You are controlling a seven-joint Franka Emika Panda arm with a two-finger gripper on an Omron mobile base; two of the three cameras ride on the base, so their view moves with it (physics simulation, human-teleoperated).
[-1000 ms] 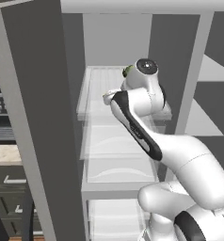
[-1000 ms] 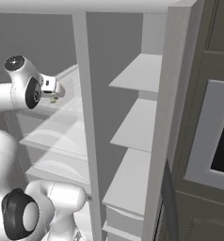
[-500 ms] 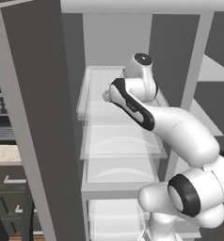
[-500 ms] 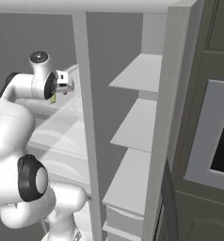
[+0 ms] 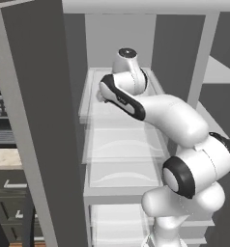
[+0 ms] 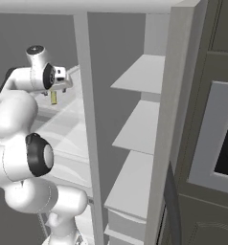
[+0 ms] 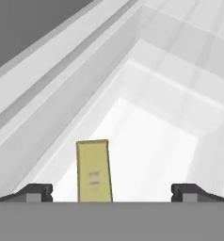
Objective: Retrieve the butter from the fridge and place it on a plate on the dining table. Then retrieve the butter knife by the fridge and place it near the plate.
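At the far left of the left base view a strip of dark kitchen cabinets (image 5: pixel 6 193) shows past the fridge's open grey door (image 5: pixel 39 120). To its right the fridge (image 5: pixel 126 43) stands open, with white shelves and clear drawers stacked one under another. The white arm (image 5: pixel 175 125) rises from the lower right and reaches up and left into the top of this compartment, its wrist over the upper shelf (image 5: pixel 95 108). In the right base view the arm stands at the left, and the hand (image 6: pixel 56 91) points down toward that upper shelf, with the butter (image 6: pixel 53 97), a small pale yellow stick, just beneath it. Further right a grey upright post (image 6: pixel 89 139) parts this compartment from the next, where three bare white shelves (image 6: pixel 140 76) step down one below another, and at the far right stands a dark cabinet with a microwave (image 6: pixel 216 139). In the hand view the butter (image 7: pixel 93 170) lies on the white shelf floor (image 7: pixel 151 150), lengthwise away from the camera, between the two dark fingertips (image 7: pixel 36 192) and nearer the left one. The jaws stand wide apart, touching nothing, with the butter not gripped.
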